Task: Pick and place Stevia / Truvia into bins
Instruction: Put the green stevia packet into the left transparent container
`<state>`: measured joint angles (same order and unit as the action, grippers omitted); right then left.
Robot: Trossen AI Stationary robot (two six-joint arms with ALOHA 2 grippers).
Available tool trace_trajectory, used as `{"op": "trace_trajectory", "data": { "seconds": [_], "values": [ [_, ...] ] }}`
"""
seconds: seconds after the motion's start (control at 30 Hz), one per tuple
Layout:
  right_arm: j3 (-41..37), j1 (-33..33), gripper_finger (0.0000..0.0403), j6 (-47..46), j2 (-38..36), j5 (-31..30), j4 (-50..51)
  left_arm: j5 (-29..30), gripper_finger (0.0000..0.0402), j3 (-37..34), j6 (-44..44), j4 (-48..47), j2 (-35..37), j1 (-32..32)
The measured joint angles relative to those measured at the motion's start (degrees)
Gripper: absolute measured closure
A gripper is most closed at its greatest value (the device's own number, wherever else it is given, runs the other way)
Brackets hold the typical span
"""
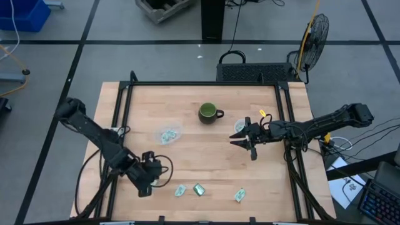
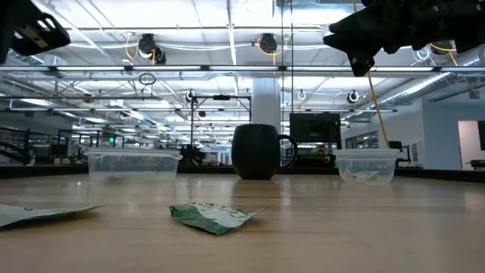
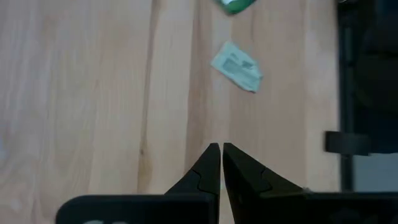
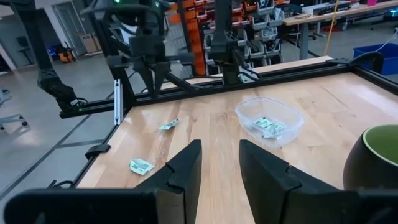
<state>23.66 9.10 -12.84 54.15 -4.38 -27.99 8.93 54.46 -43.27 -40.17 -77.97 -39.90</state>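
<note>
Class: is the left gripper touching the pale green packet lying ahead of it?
Apart. The left wrist view shows bare wood between the shut left gripper and the pale green packet.

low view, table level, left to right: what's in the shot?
Pale packet at the left edge → left clear bin → crumpled green packet → dark mug → right clear bin, with packets inside. The right gripper hangs above, near the right bin.

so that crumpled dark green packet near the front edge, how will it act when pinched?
The dark green packet looks thin and creased, so probably floppy and light. It lies nearly flat on the table, so fingers may skid it along before catching an edge.
</note>
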Motion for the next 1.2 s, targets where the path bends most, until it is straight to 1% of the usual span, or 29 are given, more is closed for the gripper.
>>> {"op": "trace_trajectory", "data": {
  "seconds": [0.13, 0.27, 0.4, 0.5, 0.57, 0.67, 0.8, 0.97, 1.2],
  "values": [
    [0.0, 0.0, 0.0303, 0.0, 0.0, 0.0, 0.0, -0.9, 0.0375, 0.0, -2.8, -1.2, -1.8, 0.7],
    [0.0, 0.0, 0.0303, 0.0, 0.0, 0.0, 0.0, -5.1, 0.0368, 0.0, -4.7, -2.9, -4.2, 0.2],
    [0.0, 0.0, 0.0303, 0.0, 0.0, 0.0, 0.2, -8.8, 0.0326, 0.0, -5.8, -2.9, -7.1, -0.6],
    [0.0, 0.0, 0.0303, 0.0, 0.0, 0.0, 0.2, -9.2, 0.0288, 0.0, -6.2, -2.9, -8.8, -1.3],
    [0.0, 0.0, 0.0303, 0.0, 0.0, 0.0, 0.3, -9.1, 0.0265, 0.0, -4.2, -2.9, -9.5, -1.6],
    [0.0, 0.0, 0.0303, 0.0, 0.0, 0.0, 0.4, -8.9, 0.024, 0.0, -1.8, -3.1, -10.9, -2.1],
    [0.0, 0.0, 0.0303, 0.0, 0.0, 0.0, 0.4, -9.6, 0.0218, 0.0, -1.7, -3.1, -14.2, -3.2],
    [0.0, 0.0, 0.0303, 0.0, 0.0, 0.0, 0.4, -10.2, 0.0209, 0.0, 1.9, -3.8, -18.3, -4.2],
    [0.0, 0.0, 0.0303, 0.0, 0.0, 0.0, 0.4, -5.3, 0.0215, 0.1, 2.5, -6.4, -20.2, -4.5]
  ]
}}
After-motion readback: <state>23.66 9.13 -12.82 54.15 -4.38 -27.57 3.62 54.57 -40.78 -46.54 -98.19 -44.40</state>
